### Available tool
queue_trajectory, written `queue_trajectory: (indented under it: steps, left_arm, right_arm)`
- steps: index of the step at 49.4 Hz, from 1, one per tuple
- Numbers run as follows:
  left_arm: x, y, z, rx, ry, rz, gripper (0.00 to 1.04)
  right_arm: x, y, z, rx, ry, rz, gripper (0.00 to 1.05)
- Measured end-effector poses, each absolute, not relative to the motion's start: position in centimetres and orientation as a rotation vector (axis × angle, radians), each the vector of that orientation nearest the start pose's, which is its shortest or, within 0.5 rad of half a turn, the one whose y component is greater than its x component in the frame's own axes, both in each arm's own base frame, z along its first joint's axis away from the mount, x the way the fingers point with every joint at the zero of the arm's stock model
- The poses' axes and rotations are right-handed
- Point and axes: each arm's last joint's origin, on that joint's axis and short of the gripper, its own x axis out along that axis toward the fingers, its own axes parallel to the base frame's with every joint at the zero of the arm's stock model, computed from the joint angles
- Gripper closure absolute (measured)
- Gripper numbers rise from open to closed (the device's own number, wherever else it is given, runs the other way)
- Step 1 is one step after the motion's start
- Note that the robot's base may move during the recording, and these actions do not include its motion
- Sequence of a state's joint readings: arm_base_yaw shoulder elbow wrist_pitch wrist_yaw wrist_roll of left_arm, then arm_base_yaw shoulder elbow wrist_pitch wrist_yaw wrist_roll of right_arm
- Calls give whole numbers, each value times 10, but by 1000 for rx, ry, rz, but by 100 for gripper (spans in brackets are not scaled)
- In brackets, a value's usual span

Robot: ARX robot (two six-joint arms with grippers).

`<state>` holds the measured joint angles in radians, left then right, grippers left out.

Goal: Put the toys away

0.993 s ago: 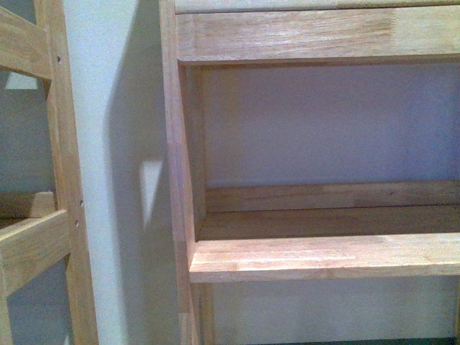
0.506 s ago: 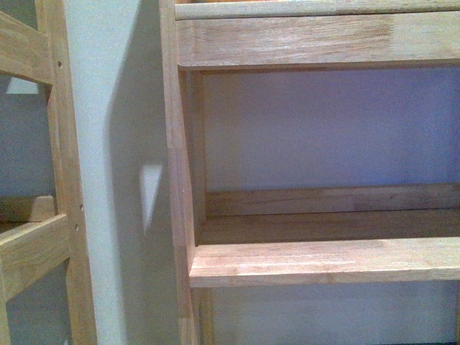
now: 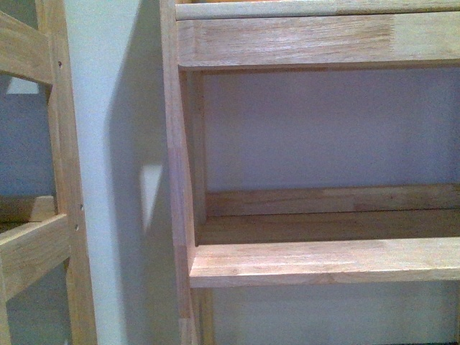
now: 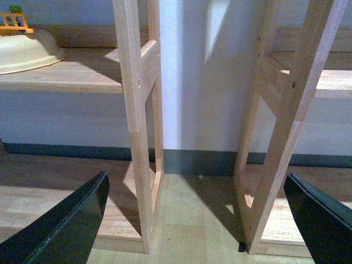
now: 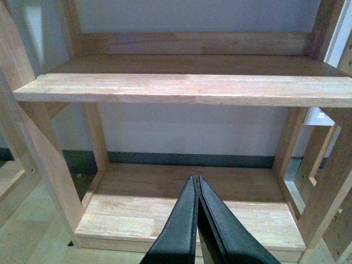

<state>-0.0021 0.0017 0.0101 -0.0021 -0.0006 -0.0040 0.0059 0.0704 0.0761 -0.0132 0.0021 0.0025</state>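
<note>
Slightly lower sits the wooden shelf (image 3: 323, 262) in our front view than a second ago. Our left gripper (image 4: 198, 220) is spread wide, our right gripper (image 5: 197, 220) clenched on nothing. Something toy-like shows; we judge plush light, squashy, best pinched mid-body.

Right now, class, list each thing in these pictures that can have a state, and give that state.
left gripper: open, holding nothing.
right gripper: shut, holding nothing.
middle shelf: bare.
bottom shelf: bare.
cream bowl: resting on the neighbouring shelf.
</note>
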Motion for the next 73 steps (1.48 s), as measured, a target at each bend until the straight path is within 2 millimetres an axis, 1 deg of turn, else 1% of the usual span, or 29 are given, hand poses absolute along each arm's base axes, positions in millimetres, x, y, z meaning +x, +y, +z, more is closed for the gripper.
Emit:
queue_trajectory:
  steps: [13,18,34,42,46,48,55,59,61,63,64,73]
  left_arm:
    - [97,0,167,-4,-6,-2,6]
    - [97,0,167,-4,-6,-1,6]
    - [97,0,167,-4,-6,-2,6]
    - [97,0,167,-4,-6,-2,6]
    - [97,0,167,-4,-6,-2,6]
    - [97,0,167,-4,-6,-2,6]
    - [97,0,167,-4,-6,-2,6]
    - [97,0,167,-4,-6,-2,6]
    - [97,0,167,-4,-6,-2,6]
    - [97,0,167,-4,-6,-2,6]
    - [97,0,167,-4,-6,-2,6]
    - [97,0,167,-4,-6,-2,6]
  right_arm:
    - [98,0,175,3,9,2,101]
    - [98,0,167,2,3,2,101]
    - [97,0,167,2,-2,1,101]
    - [97,0,167,2,-2,1,79]
    - [97,0,167,2,-3,1,65]
    - [97,0,167,2,-3,1,55]
    - [97,0,167,2,-3,1,26]
    - [97,0,167,2,-3,1,16]
    - [97,0,167,2,-3,1,10]
    - [97,0,167,3,-3,1,5]
    - [97,0,167,3,-3,2,5]
    - [97,0,167,2,-3,1,6]
